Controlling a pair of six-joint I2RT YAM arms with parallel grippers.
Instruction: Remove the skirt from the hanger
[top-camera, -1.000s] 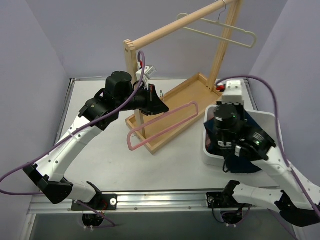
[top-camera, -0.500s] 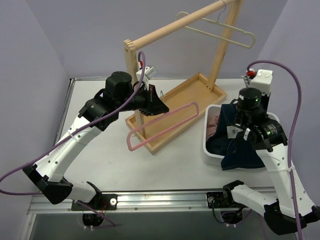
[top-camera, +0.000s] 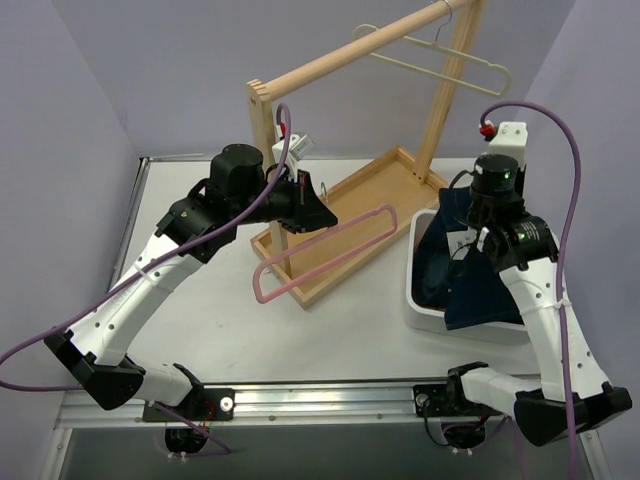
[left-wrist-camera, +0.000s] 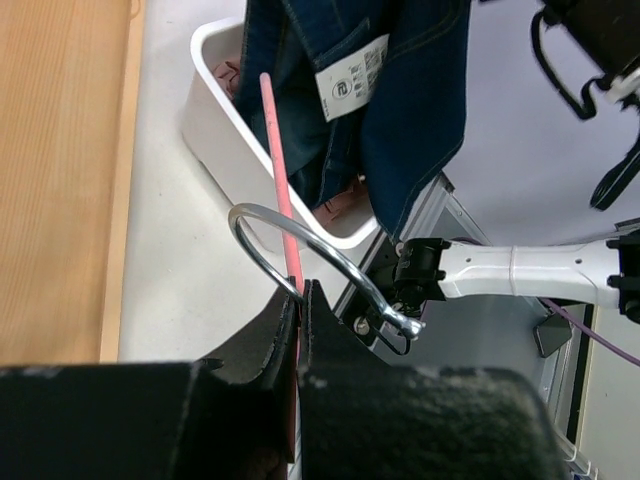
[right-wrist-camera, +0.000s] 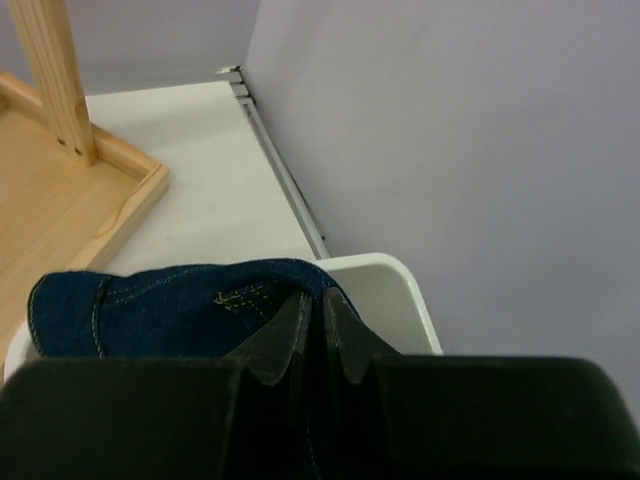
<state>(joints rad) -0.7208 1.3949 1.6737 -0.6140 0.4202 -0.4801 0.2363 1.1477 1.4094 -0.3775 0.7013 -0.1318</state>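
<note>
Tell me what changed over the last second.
The right fingers, shut on the denim, moved it back from the near edge; it now hangs over the bin. The left fingers stayed clamped on the pink hanger, unmoved, and the cream hanger stayed on the rail.

We see a white desk (top-camera: 210, 330) boxed in by plain lavender walls (top-camera: 180, 70) behind it and on both its sides. A wooden clothes rack (top-camera: 340, 54) stands on the desk's far half, its tray base set at an angle. A metal rail (top-camera: 330, 398) edges the desk's near side. The light is soft and even.
</note>
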